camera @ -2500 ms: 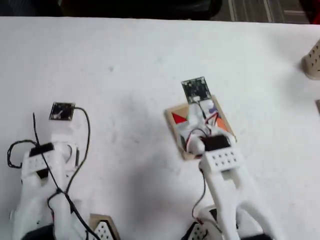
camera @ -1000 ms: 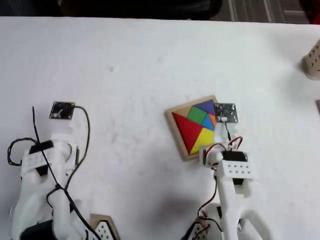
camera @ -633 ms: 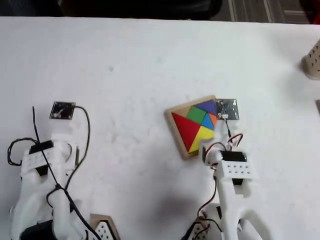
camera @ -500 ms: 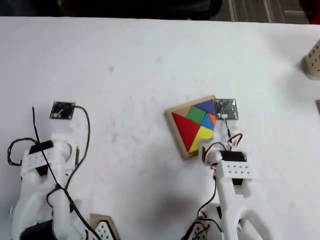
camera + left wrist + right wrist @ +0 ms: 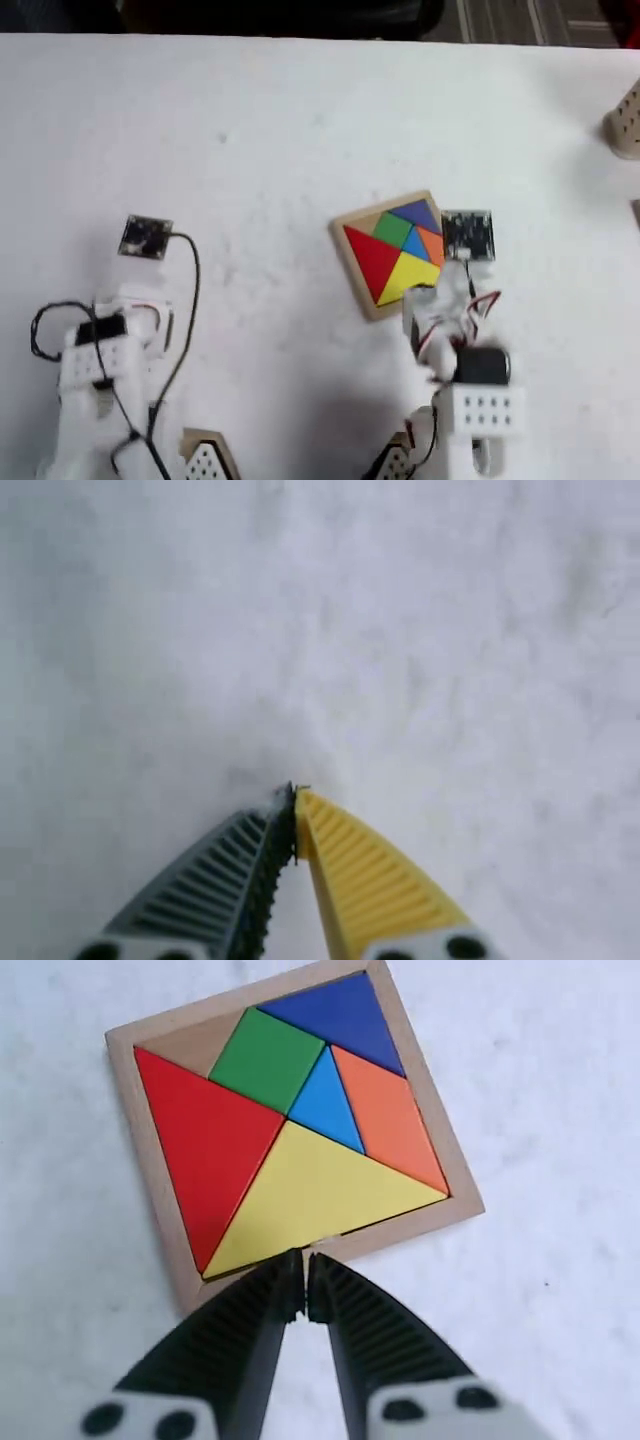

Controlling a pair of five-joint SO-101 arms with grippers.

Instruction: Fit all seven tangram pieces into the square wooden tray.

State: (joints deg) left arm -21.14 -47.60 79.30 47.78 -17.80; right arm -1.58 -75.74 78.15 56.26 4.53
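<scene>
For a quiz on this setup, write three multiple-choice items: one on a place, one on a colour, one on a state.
1. Where is the green square piece? A on the bare table; B in the square wooden tray; C between fingers.
2. What colour of piece lies nearest the right gripper? A yellow; B pink; C grey.
3. On the left gripper, the fingers are: A wide open; B shut on a piece; C shut, empty.
Answers: 1 B, it sits inside the rim beside the large red triangle; 2 A, the large yellow triangle's edge faces the fingertips; 3 C, the fingers meet with nothing between.
</scene>
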